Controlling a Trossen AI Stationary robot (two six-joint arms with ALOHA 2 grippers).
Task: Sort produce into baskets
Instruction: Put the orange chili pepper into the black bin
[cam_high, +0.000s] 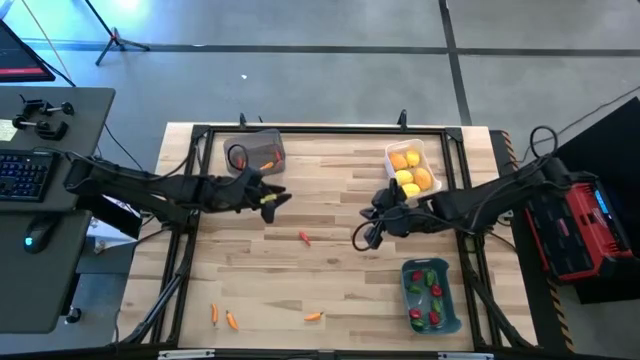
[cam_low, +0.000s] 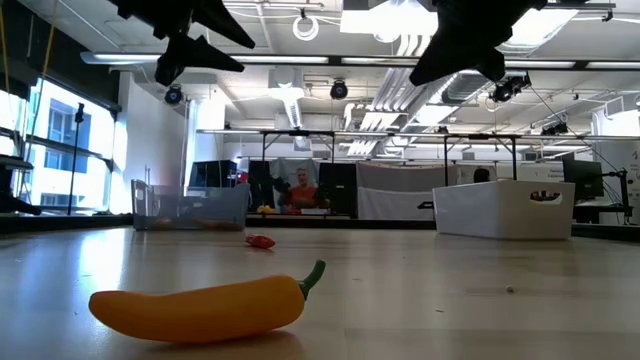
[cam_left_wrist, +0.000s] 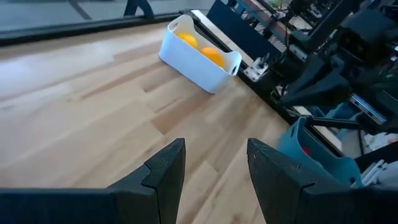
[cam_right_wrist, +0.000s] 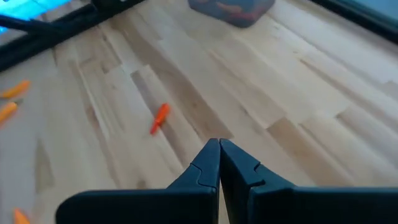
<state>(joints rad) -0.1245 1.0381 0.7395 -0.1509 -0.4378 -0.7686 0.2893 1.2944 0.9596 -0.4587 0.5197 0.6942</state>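
A small red pepper (cam_high: 304, 237) lies alone mid-table; it also shows in the right wrist view (cam_right_wrist: 160, 118) and the low view (cam_low: 260, 241). Three tiny orange peppers lie near the front edge, and one looms close in the low view (cam_low: 200, 305). The clear grey bin (cam_high: 255, 155) holds red and orange peppers, the white bin (cam_high: 412, 168) holds yellow-orange fruits, and the blue-grey bin (cam_high: 430, 295) holds red and green peppers. My left gripper (cam_left_wrist: 214, 165) (cam_high: 272, 198) is open and empty, raised beside the grey bin. My right gripper (cam_right_wrist: 219, 163) is shut and empty, raised right of the red pepper (cam_high: 365, 238).
A black frame (cam_high: 200, 135) runs around the table's edges. The wooden top (cam_high: 330, 280) between the bins is bare apart from the loose produce. A desk with a keyboard (cam_high: 25, 175) stands left of the table, and red equipment (cam_high: 580, 225) stands to its right.
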